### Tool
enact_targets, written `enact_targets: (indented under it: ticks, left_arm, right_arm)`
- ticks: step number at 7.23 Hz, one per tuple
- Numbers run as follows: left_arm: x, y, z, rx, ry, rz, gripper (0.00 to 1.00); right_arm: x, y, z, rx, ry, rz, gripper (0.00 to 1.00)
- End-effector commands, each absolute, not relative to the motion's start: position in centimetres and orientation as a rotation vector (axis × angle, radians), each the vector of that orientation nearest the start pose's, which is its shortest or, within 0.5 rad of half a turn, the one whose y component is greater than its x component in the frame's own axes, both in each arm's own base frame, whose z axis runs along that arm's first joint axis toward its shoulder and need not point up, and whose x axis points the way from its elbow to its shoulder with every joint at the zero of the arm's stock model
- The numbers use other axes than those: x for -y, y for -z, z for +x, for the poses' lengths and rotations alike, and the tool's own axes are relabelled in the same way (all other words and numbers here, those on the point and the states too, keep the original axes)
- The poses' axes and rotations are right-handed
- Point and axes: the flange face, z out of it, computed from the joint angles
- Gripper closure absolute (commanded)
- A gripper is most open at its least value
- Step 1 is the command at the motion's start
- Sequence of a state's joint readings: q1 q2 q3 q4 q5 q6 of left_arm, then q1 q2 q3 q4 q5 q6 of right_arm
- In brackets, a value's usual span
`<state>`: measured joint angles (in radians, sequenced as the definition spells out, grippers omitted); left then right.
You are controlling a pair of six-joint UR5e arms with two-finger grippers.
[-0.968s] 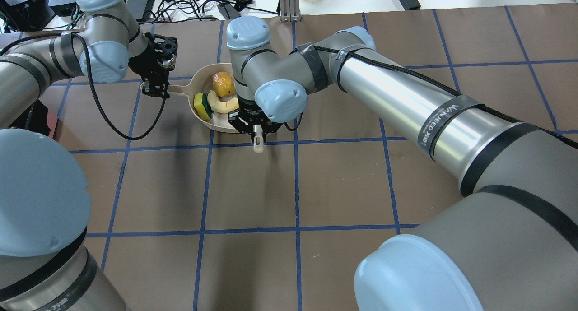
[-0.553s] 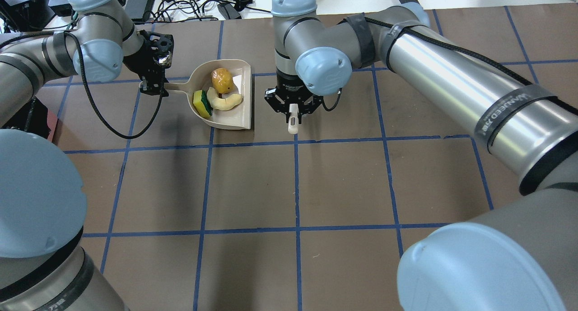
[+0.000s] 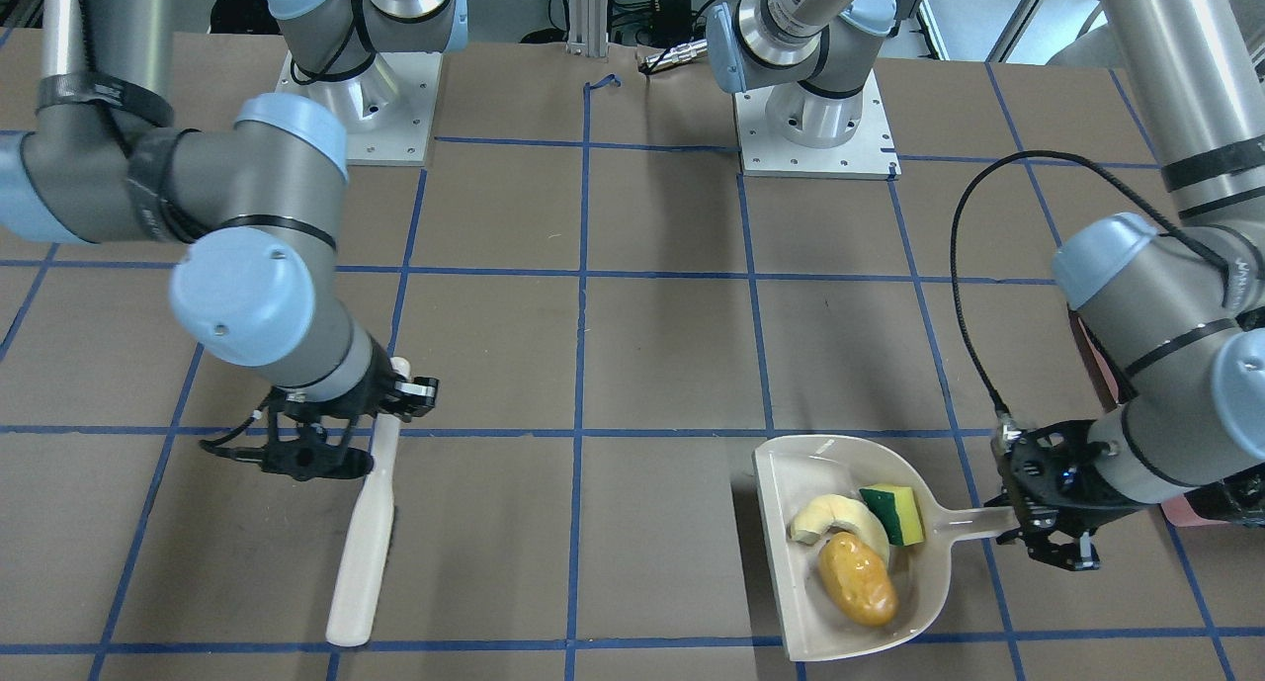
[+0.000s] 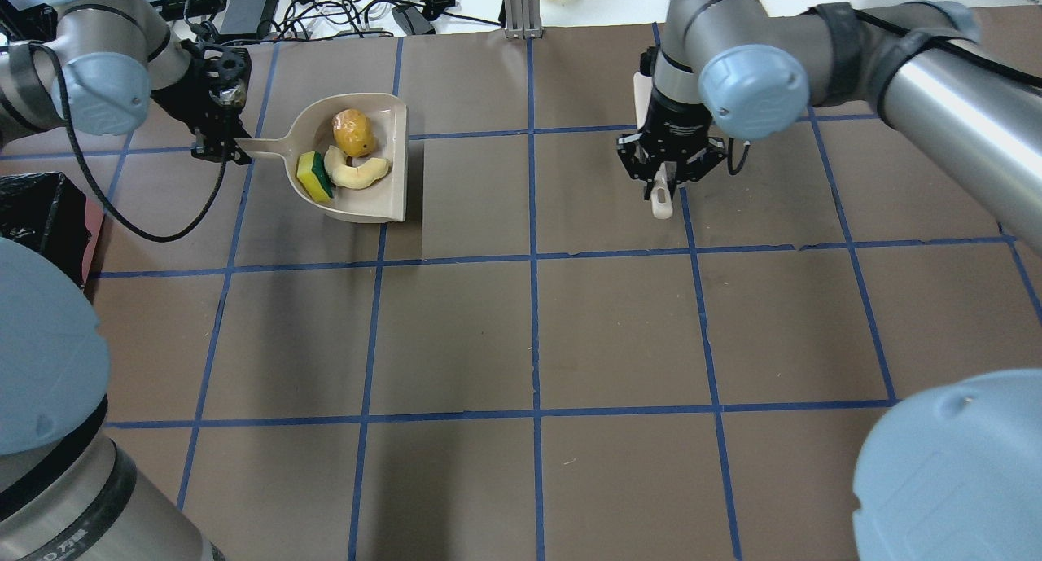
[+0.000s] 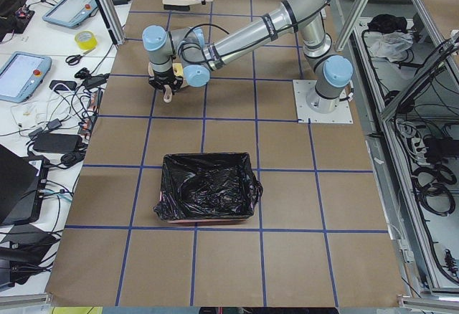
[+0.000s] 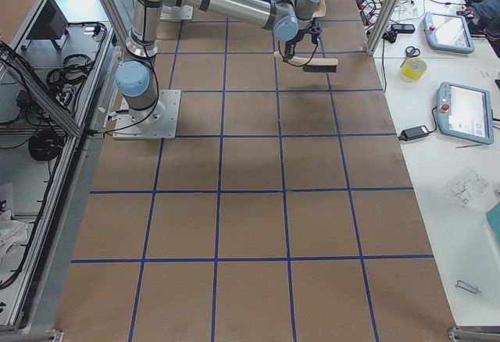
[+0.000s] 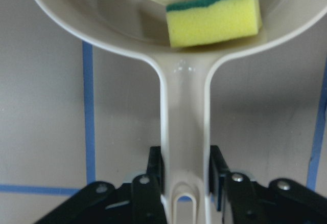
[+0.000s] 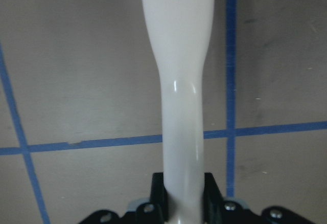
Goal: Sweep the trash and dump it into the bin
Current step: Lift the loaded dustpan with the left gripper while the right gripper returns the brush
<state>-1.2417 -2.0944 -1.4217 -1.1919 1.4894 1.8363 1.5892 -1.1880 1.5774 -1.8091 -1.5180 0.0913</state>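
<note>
A beige dustpan (image 4: 358,212) (image 3: 781,464) holds all the trash: a golden-brown potato-like oval (image 4: 353,133) (image 3: 858,578), a pale crescent slice (image 4: 360,174) (image 3: 825,513) and a yellow-and-green sponge (image 4: 313,176) (image 7: 213,17). My left gripper (image 4: 215,143) (image 7: 185,183) is shut on the dustpan's handle. My right gripper (image 4: 663,180) (image 8: 180,193) is shut on the handle of a white brush (image 3: 364,553), well to the right of the pan. The bin (image 5: 208,196), lined with black plastic, stands at the table's left end and peeks in at the left edge as the bin (image 4: 37,215).
Cables, adapters and an aluminium post (image 4: 521,7) line the far table edge. The two arm bases (image 3: 815,118) stand on plates at the robot's side. Blue tape lines grid the brown table between pan and brush.
My right arm has carried the brush away from the dustpan, far to the right. My left arm has drawn the loaded dustpan leftwards and a little towards the far edge.
</note>
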Motion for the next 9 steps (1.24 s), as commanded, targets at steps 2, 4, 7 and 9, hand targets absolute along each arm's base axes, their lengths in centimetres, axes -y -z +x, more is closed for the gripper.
enact_targets:
  ticks: [2, 4, 7, 9]
  left_arm:
    - [66.1, -33.4, 20.7, -2.391, 0.134, 2.179, 1.00]
    - [62.7, -35.8, 29.4, -2.397, 0.164, 2.228, 1.00]
    - [57.9, -40.6, 41.9, -2.258, 0.088, 2.356, 1.00]
    - [55.2, -40.9, 47.7, -2.124, 0.026, 2.383, 1.00]
  right_arm:
    - [59.3, -28.7, -1.2, -3.042, -0.230, 0.019, 1.00]
    - [60.2, -26.1, -7.6, -3.044, -0.195, -0.025, 1.00]
    - [59.9, -24.6, -10.8, -3.064, -0.247, 0.005, 1.00]
    - [59.5, -23.7, -10.6, -3.050, -0.288, 0.019, 1.00]
